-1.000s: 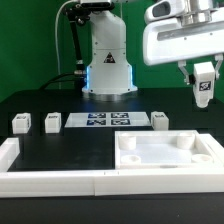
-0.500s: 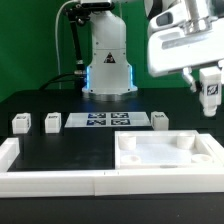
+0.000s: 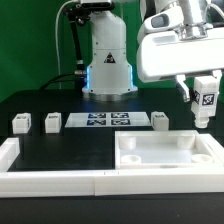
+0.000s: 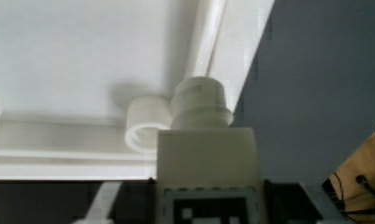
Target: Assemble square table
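The square table's white slab (image 3: 165,160) lies at the front of the exterior view's right, raised rim up. My gripper (image 3: 205,92) hangs over its far right corner, shut on a white tagged leg block (image 3: 205,104) that stands upright between the fingers. In the wrist view the held leg block (image 4: 205,160) fills the middle, its tag facing the camera. Beyond it the slab (image 4: 77,50) shows two round corner sockets (image 4: 202,98). Three more leg blocks stand on the black table: two on the left (image 3: 21,123) (image 3: 52,122) and one by the slab (image 3: 160,120).
The marker board (image 3: 105,121) lies flat between the loose leg blocks, in front of the robot's base (image 3: 107,70). Long white border rails (image 3: 50,180) run along the front and left edges of the table.
My gripper has come down a little with the leg block and now hangs closer over the slab's far right corner. The parts on the table have not moved.
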{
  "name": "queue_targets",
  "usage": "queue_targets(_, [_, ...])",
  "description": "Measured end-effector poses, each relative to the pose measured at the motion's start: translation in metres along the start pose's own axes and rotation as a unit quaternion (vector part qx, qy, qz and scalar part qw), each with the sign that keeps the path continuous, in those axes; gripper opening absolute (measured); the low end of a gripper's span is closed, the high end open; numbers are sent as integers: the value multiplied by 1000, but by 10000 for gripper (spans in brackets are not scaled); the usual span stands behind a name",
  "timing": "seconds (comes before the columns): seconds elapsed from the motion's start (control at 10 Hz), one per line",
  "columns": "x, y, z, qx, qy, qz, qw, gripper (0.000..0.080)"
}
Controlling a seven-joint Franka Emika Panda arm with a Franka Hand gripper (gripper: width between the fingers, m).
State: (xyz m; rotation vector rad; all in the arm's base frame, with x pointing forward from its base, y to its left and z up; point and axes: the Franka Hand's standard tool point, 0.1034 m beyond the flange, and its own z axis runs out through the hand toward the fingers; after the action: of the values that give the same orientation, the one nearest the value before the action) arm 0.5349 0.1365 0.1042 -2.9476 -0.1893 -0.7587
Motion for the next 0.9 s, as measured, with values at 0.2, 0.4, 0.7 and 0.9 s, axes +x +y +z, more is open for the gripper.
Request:
queue_targets(0.2, [-1, 0, 0, 0, -1, 0, 1000, 290])
queue_targets(0.4, [5, 13, 4, -5, 1, -16, 1000, 290])
queue_targets(0.7, [32, 29, 20, -9, 12, -24, 1000, 290])
queue_targets(0.9, [45, 36, 30, -11, 17, -29, 999, 290])
